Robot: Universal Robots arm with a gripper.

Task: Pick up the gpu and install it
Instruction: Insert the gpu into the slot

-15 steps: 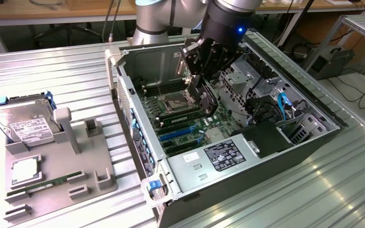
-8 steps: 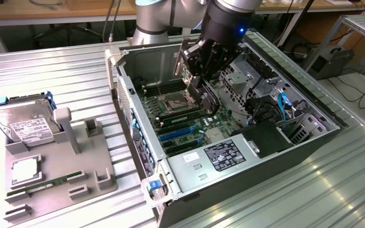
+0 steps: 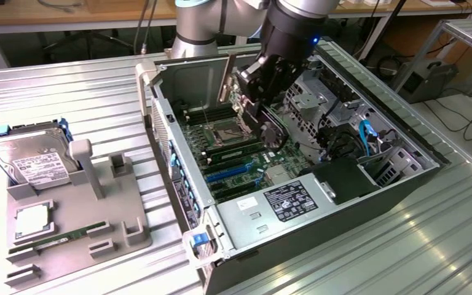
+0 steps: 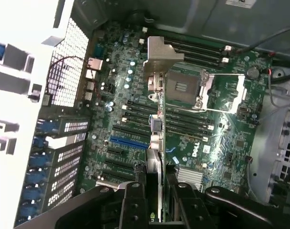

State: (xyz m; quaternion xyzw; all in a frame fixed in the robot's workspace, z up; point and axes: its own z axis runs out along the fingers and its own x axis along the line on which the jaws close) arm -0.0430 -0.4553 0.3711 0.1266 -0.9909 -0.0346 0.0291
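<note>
Hovering over green motherboard [image 4: 121, 71] in open grey computer case [image 3: 158, 123], black claw [image 4: 157, 191] clamped on slim black silver-bracketed gpu [image 4: 157, 109]: picked up, seemingly not yet seated.

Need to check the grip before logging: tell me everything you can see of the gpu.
The gpu is a slim black card with a silver metal bracket at one end, seen edge-on from the wrist. The pincer clamps it on both faces. It hangs on edge inside the open computer case, over the green motherboard near the processor socket. Whether it touches the board, I cannot tell.
</note>
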